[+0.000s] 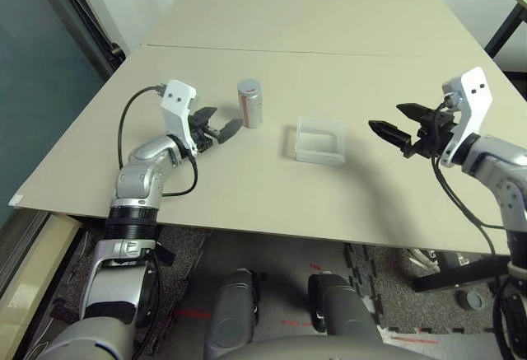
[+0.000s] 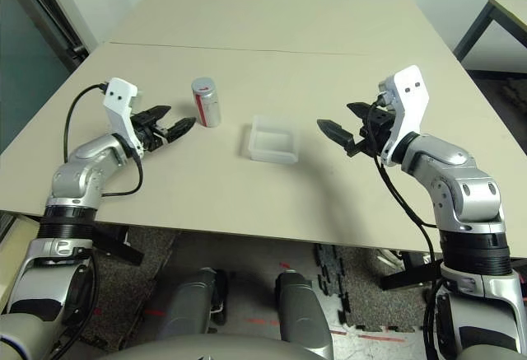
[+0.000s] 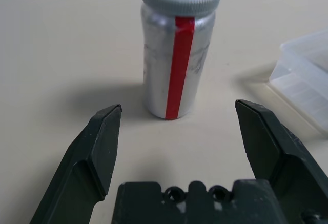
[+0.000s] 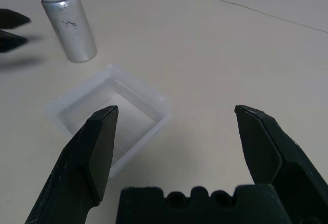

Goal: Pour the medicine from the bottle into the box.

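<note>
1. I have the left gripper (image 1: 224, 129) just beside the bottle (image 1: 250, 103), its two black fingers spread wide and empty; the bottle stands straight ahead of the fingertips, a short gap off, not yet between them.
2. The bottle's long axis is upright on the table (image 1: 329, 39), so I judge a level, side-on close around its body is what the grasp calls for.
3. My left arm is plainly the nearer one. The right gripper (image 1: 394, 134) hangs well apart on the far side of the box (image 1: 319, 140), also wide open and holding nothing.
4. The bottle is a silver-grey cylinder with a red stripe down its side and a grey ribbed cap, still on.
5. The box, clear and shallow, sits between the two grippers, near the bottle but not touching.
</note>
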### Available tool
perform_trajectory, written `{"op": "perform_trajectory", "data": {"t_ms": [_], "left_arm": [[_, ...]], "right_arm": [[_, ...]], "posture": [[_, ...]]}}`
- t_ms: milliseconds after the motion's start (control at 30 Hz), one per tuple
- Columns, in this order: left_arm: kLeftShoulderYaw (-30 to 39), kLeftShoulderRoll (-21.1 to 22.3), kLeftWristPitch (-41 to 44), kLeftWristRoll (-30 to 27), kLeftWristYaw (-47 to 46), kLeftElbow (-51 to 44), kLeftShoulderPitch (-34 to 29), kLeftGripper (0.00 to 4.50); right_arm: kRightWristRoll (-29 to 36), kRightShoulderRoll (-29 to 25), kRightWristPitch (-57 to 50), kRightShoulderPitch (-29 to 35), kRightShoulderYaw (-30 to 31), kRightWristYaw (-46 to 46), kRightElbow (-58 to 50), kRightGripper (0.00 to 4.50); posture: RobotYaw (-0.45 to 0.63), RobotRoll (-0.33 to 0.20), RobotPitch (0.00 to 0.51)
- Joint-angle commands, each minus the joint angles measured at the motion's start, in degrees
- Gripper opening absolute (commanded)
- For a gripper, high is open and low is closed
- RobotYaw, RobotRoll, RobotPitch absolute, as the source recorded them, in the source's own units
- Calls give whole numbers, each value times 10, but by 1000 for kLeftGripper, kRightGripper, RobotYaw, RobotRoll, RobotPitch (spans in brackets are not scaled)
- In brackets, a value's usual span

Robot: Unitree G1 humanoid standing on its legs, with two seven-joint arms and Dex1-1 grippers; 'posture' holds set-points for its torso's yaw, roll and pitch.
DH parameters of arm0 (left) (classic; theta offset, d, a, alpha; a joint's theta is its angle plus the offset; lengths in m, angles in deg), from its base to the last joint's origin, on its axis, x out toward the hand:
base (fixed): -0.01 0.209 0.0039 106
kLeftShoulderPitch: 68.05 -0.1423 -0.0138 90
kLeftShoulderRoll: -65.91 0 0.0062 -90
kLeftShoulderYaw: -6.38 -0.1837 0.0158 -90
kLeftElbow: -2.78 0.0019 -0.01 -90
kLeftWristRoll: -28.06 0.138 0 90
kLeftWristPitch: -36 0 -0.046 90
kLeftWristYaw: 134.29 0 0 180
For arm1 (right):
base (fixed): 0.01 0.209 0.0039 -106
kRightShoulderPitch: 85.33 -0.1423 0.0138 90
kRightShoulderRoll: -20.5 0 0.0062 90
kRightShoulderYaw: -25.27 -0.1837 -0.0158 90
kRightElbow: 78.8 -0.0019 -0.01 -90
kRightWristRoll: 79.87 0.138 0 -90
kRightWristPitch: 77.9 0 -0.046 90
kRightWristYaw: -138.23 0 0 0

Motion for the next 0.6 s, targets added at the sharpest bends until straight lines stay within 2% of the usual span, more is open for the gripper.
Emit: {"op": "perform_trajectory", "data": {"t_ms": [33,600], "left_arm": [[-14,-4,-34,20,8,37,22,4447],[-10,-15,-142,45,9,225,112,4447]], "right_arm": [[0,4,-6,8,0,-6,-19,4500],[-1,12,2,3,-5,-15,-15,4500]], "posture": [[-86,0,89],[-113,0,83]]}}
